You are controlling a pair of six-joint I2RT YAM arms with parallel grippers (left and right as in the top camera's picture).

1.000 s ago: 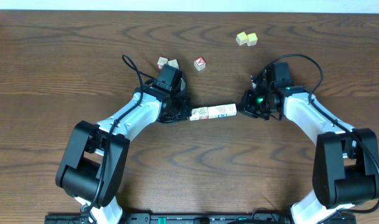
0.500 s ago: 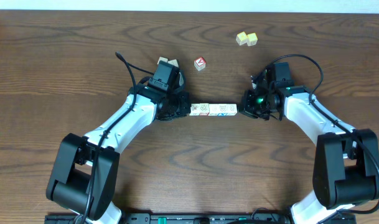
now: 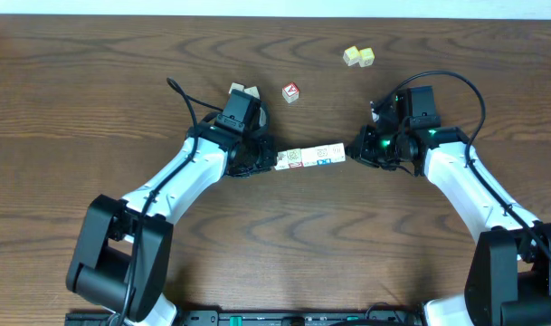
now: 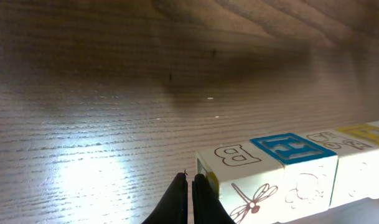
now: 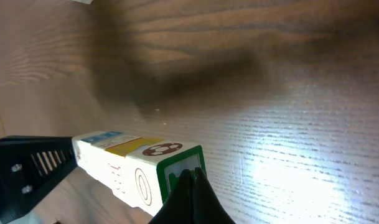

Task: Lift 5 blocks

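Mid-frame in the overhead view: the blocks (image 3: 309, 157), five in an end-to-end row, slightly tilted, right end higher in the frame. Squeezed lengthwise between the two arms. At the row's left end, left fingers (image 4: 175, 202) pressed together, tips touching the end face of the block lettered B; next along, a blue-framed H. At the right end, right fingers (image 5: 188, 199) likewise pressed together, tips against a green-bordered end face. In both wrist views, a dark shadow on the tabletop (image 3: 76, 109), apart from the row. Toward the top of the overhead frame: a red-marked cube (image 3: 291, 91), two cubes (image 3: 243, 91) just beside the left arm, a pale yellow-green pair (image 3: 358, 56) at upper right.
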